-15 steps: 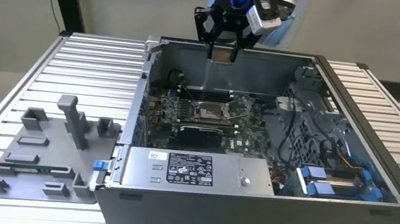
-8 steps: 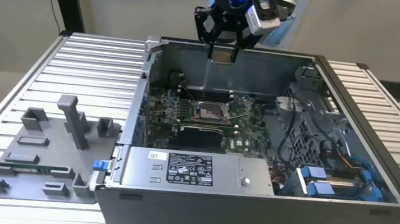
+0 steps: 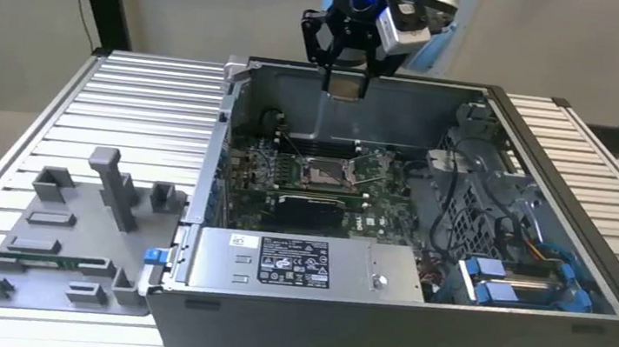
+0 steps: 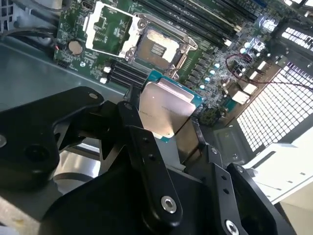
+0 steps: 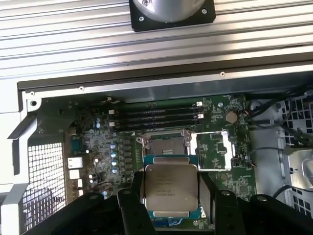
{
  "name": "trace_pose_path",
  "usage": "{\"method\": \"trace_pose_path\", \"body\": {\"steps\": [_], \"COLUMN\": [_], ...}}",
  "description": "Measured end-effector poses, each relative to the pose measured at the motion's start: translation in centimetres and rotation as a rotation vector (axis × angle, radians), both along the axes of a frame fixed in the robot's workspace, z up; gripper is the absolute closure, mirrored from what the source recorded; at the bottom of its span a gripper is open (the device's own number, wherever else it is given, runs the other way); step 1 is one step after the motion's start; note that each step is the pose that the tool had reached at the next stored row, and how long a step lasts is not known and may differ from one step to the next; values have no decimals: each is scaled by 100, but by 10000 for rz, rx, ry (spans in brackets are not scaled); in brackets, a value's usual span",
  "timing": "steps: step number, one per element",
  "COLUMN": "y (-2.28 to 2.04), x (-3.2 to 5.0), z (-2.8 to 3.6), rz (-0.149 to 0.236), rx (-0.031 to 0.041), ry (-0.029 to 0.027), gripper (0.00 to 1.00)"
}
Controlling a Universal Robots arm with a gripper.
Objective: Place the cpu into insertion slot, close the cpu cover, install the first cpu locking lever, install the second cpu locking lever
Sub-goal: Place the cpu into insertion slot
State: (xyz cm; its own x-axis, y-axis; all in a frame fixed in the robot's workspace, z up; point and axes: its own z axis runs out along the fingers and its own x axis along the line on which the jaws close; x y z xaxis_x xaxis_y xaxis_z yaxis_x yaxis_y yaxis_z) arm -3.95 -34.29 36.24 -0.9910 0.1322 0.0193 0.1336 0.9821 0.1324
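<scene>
gripper (image 3: 344,81) clamped on the cpu (image 5: 171,188) by two opposite edges, above the open socket (image 5: 165,146); looks light, stiff, slick, probably fragile underneath, so edges only.

The gripper (image 4: 165,123) has its black fingers (image 4: 131,117) closed against two opposite edges of the chip (image 4: 164,105). The chip's silvery face is showing, with a teal rim around it. At the chip's twelve o'clock, and apart from it, lies the socket (image 4: 157,48), dark-centred and uncovered. Its cover (image 4: 105,48) is swung open at the socket's nine o'clock, and the green board (image 4: 68,27) shows through its window. A perforated metal grille (image 4: 279,107) stands at the chip's three o'clock.
</scene>
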Motion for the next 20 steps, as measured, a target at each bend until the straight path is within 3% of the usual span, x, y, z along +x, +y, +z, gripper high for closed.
{"method": "trace_pose_path", "body": {"steps": [3,11,20], "y": [-1,-1,-1], "x": [0,0,0], "z": [0,-1,-4], "rz": [-264,-1029,-1763], "rx": [-75,-187,-260], "ry": [0,2,5], "gripper": [100,100,100]}}
